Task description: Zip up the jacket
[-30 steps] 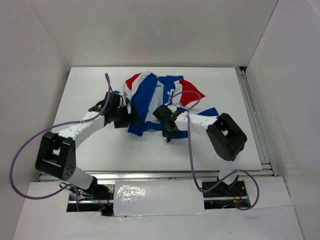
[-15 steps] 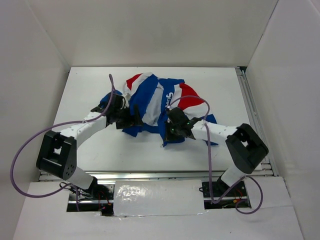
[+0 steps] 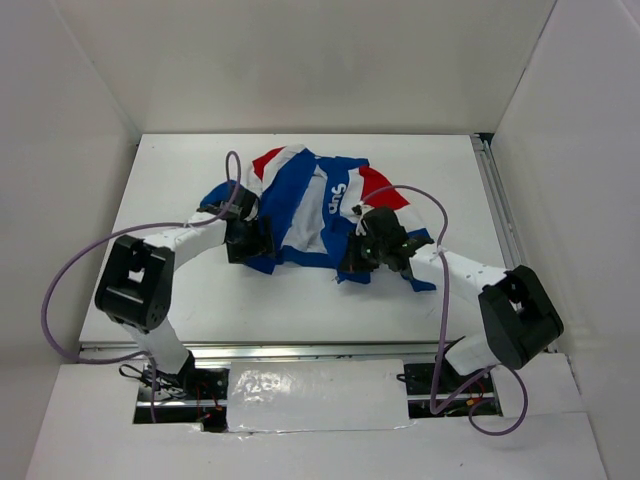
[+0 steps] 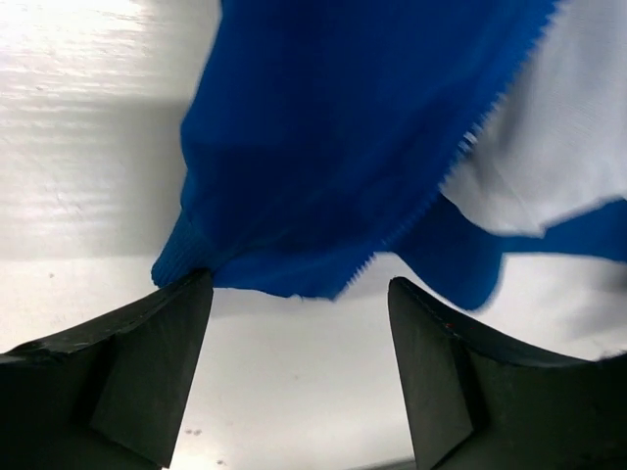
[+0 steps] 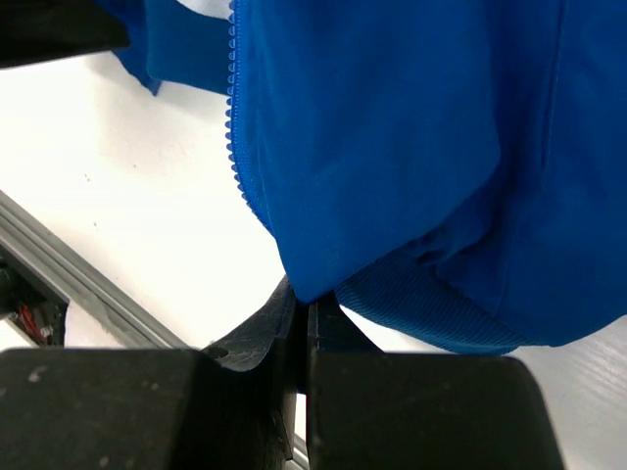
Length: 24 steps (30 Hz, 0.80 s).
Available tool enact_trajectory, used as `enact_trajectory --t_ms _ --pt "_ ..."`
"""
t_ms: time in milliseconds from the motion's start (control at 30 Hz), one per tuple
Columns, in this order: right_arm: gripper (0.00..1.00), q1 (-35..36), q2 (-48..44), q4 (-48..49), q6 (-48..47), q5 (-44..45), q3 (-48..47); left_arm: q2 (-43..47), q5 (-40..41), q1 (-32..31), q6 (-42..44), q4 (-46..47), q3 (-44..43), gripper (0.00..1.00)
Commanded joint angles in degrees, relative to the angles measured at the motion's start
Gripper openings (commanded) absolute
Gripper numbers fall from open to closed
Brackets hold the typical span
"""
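Jacket (image 3: 315,205): right gripper (image 5: 306,311) is pinching the hem (image 5: 421,305) at 5 o'clock; left gripper (image 4: 299,294), gaping wide at 8 o'clock, should be clamping fabric before tensioning.

Over the last second the right hand (image 3: 358,257) travelled upward, and its arm's elbow swung out toward the right edge of the counter (image 3: 180,300). The left hand (image 3: 255,240) shifted only slightly right, its elbow drawing in over the counter. The jacket (image 3: 315,205), previously bunched with a blue band crossing its middle, lay spread wider between the hands, with the white centre panel and lettering more exposed.
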<state>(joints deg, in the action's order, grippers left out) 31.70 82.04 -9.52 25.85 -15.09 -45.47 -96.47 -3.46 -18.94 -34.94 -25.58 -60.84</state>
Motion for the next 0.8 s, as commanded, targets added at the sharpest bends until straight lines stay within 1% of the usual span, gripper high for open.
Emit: enact_trajectory --t_ms 0,100,167,200,233,300,333,400,433,500,567,633,767 --pt "0.00 -0.9 -0.6 2.6 -1.0 -2.7 0.1 -3.5 2.7 0.1 -0.6 -2.7 -2.7 0.82" --pt "0.00 -1.0 -0.7 2.8 -0.9 -3.2 0.2 -5.5 1.6 0.0 -0.1 -1.8 -3.3 0.79" --pt "0.00 -1.3 -0.9 2.8 -1.1 -3.5 0.4 -7.1 3.2 -0.4 -1.0 -3.0 -4.0 0.74" --pt "0.00 -1.4 -1.1 2.7 -1.1 -3.6 0.5 -7.1 3.2 -0.4 -1.4 -3.5 -4.0 0.74" --pt "0.00 -1.5 -1.0 2.7 -1.2 -3.6 0.6 -7.6 3.1 -0.5 -1.4 -3.9 -4.1 0.69" --pt "0.00 -1.8 -1.3 2.6 -1.3 -3.5 0.6 -8.1 3.2 -0.9 -1.4 -4.0 -4.0 0.64" --pt "0.00 -1.9 -1.2 2.7 -1.2 -3.5 0.7 -8.5 6.1 -1.9 -1.5 -4.3 -3.9 0.64" --pt "0.00 -2.5 -1.3 2.6 -1.5 -3.7 0.8 -9.2 8.0 -3.1 -2.5 -5.8 -4.2 0.67" --pt "0.00 -2.6 -1.4 2.6 -1.4 -3.8 0.9 -10.4 9.9 -4.6 -2.8 -6.8 -4.7 0.76" --pt "0.00 -3.0 -1.6 2.6 -1.9 -4.3 1.1 -12.5 12.2 -6.5 -4.2 -10.1 -5.5 0.91" --pt "0.00 -3.0 -1.8 2.7 -2.0 -4.3 1.4 -13.5 13.8 -7.4 -5.3 -11.5 -5.9 0.92" --pt "0.00 -3.1 -2.1 2.9 -2.1 -4.4 1.8 -15.0 14.2 -7.8 -6.3 -12.6 -6.3 0.88" --pt "0.00 -3.3 -3.1 3.0 -2.1 -3.9 2.5 -17.4 16.5 -7.8 -9.8 -17.7 -8.5 0.74"
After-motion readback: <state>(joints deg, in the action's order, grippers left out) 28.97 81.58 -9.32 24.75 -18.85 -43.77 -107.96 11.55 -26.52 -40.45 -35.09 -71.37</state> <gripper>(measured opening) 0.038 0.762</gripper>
